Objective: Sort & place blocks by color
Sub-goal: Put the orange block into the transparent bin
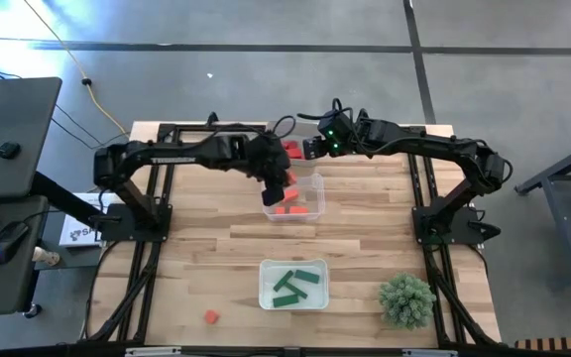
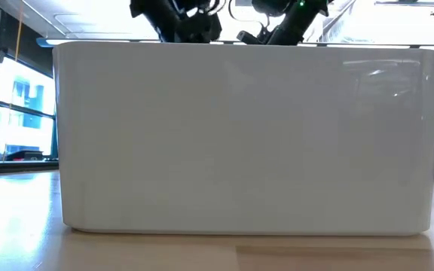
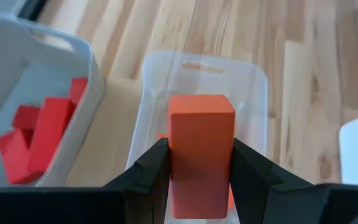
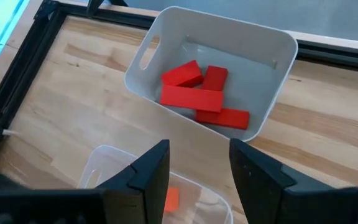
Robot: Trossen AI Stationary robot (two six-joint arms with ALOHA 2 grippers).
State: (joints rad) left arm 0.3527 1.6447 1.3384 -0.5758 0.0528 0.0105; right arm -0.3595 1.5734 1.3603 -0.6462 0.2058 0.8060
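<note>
Presently we find the left tool [image 3: 199, 163] clamped on an orange-red block [image 3: 201, 146], one finger pressed to each of its side faces, the block standing out past the fingertips. We place this tool above the middle clear tray [image 1: 293, 197] at the table's centre; from overhead the arm hides most of the held block. Inside that tray we note further orange-red blocks [image 1: 287, 209] lying on its floor.

Next, the right tool [image 4: 197, 171] hangs at the far side of the table, just beyond the same tray, with its fingers spread and nothing between them. Beneath and ahead of it sits a white bin [image 4: 274, 83] at the far edge, holding several crimson blocks [image 4: 191, 96] heaped together.

Nearer the front edge we record a white tray [image 1: 267, 287] containing green blocks [image 1: 294, 285], piled loosely. One orange-red block [image 1: 211, 316] lies alone on the bare table [image 1: 206, 248], near and left of that tray. A bushy green plant [image 1: 406, 299] stands at the near right. The table-level camera is filled by a white container wall, with both arms just visible above it.
</note>
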